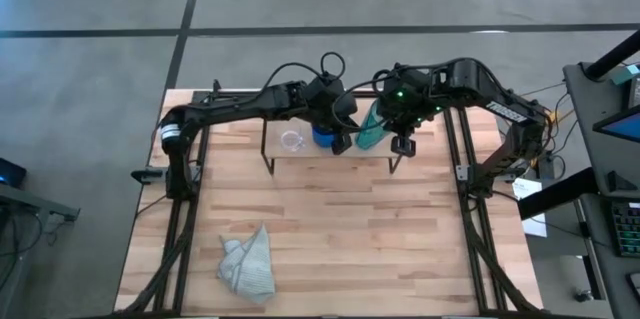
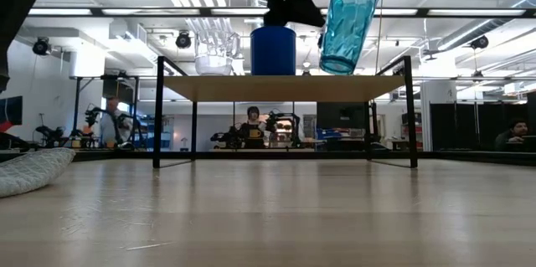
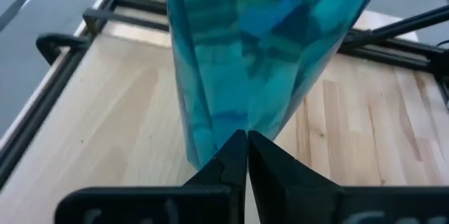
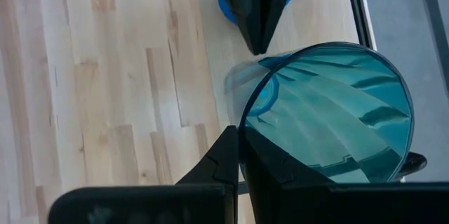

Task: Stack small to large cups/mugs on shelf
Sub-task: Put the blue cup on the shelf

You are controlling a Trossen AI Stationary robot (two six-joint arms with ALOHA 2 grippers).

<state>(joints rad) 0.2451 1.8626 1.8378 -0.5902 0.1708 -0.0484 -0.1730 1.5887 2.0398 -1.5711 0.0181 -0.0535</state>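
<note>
The shelf (image 2: pixel 285 88) stands at the table's far middle. On its wood top rest the clear glass cup (image 2: pixel 213 56) and, to its right, the blue mug (image 2: pixel 273 50), both upright on their bases. My right gripper (image 4: pixel 238 136) is shut on the teal tumbler (image 2: pixel 347 20), which is tilted at the shelf's right end. My left gripper (image 3: pixel 247 136) is shut over the blue mug (image 1: pixel 322 137), and its tip points at the tumbler's side (image 3: pixel 231 104). My right gripper pinches the tumbler's rim (image 4: pixel 244 122), one finger inside the mouth and one outside, coming from above. The tumbler hangs tilted below the fingers, its base (image 2: pixel 335 68) at the shelf top; touching or just clear, I cannot tell. My left gripper's shut tip (image 4: pixel 256 38) stands at the tumbler's wall; I cannot tell whether it touches.
A pale crumpled cloth (image 1: pixel 248 264) lies near the table's front left. The black frame (image 1: pixel 470 209) runs along the table's sides. Bare wood spreads between the shelf and the near edge. People and equipment show in the room beyond the table.
</note>
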